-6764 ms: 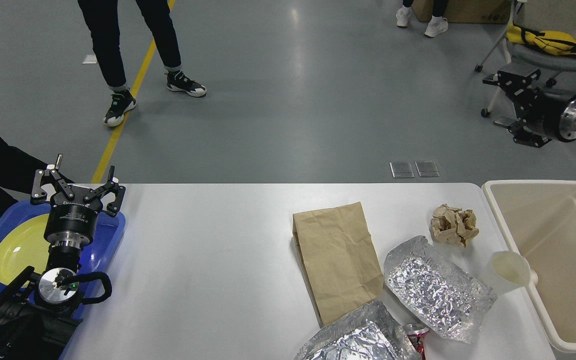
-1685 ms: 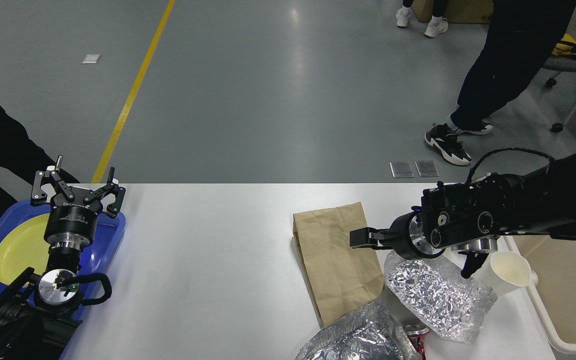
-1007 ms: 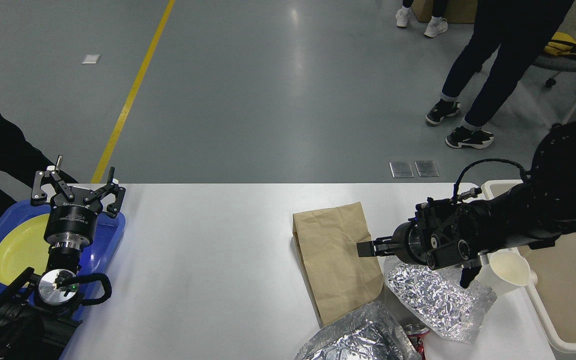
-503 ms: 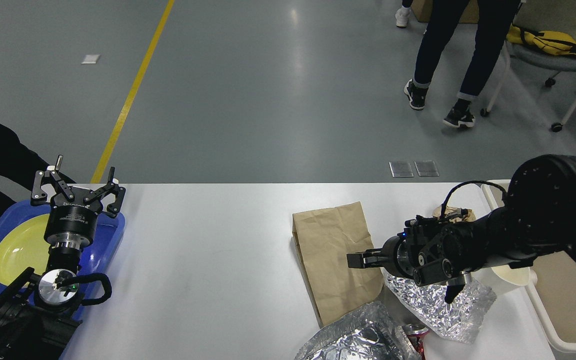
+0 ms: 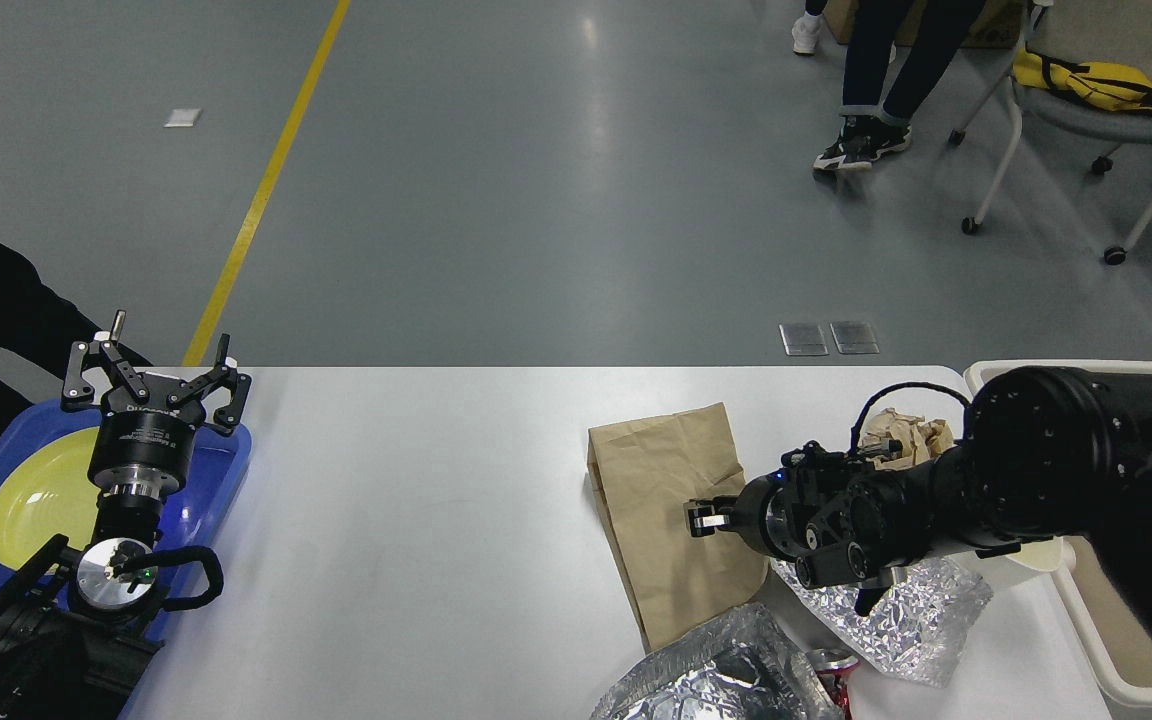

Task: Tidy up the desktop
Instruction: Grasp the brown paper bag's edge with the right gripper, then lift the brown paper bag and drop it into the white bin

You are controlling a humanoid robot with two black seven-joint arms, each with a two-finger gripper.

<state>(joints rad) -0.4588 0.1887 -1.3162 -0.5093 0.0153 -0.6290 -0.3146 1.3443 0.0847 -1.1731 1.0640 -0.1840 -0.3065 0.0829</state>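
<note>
The right gripper (image 5: pixel 698 520) hangs low over the flat brown paper bag (image 5: pixel 671 520); its jaws are seen end-on and dark, so I cannot tell how far apart they stand or whether they hold anything. Behind the jaws, along the arm, lie one foil pouch (image 5: pixel 896 615) and a crumpled paper ball (image 5: pixel 904 437), with a white cup (image 5: pixel 1021 552) partly hidden by the arm. Nearer than the jaws sit a second foil piece (image 5: pixel 711 680) and one red can (image 5: pixel 831 668). The beige bin (image 5: pixel 1086 610) stands beyond the arm at the bench end. The white bench (image 5: pixel 416 520) carries all of it, its long axis running left to right. The left gripper (image 5: pixel 154 378), jaws spread wide and empty, stands over the blue tray (image 5: pixel 221 480) holding one yellow plate (image 5: pixel 36 495).
</note>
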